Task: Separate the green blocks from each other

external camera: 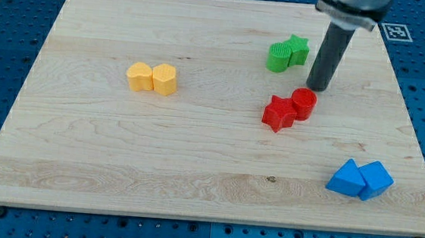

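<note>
Two green blocks touch each other at the view's upper right: a round ribbed green block (280,57) on the left and a green star (298,49) on the right. My tip (319,89) stands on the board just right of and below the green pair, a short gap away from the star. It is also just above the red cylinder (303,103).
A red star (278,113) touches the red cylinder. Two yellow blocks (153,78) sit together at the view's left. Two blue blocks (360,178) sit at the lower right near the edge of the wooden board (194,163).
</note>
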### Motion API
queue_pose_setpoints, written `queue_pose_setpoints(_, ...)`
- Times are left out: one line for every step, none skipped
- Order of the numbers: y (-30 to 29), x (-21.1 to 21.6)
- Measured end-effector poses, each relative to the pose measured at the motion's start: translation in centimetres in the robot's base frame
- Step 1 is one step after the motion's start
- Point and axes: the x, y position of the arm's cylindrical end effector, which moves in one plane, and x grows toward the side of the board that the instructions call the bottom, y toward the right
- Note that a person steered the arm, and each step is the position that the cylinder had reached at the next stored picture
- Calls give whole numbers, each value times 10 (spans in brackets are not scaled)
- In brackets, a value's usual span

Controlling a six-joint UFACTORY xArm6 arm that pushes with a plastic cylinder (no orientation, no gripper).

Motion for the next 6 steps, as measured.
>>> queue_pose_setpoints(-4, -33)
queue_pose_setpoints(-26, -60)
queue_pose_setpoints(-58, -60)
queue_pose_setpoints(-72, -60)
queue_pose_setpoints(-74, -47)
queue_pose_setpoints(-88, -42)
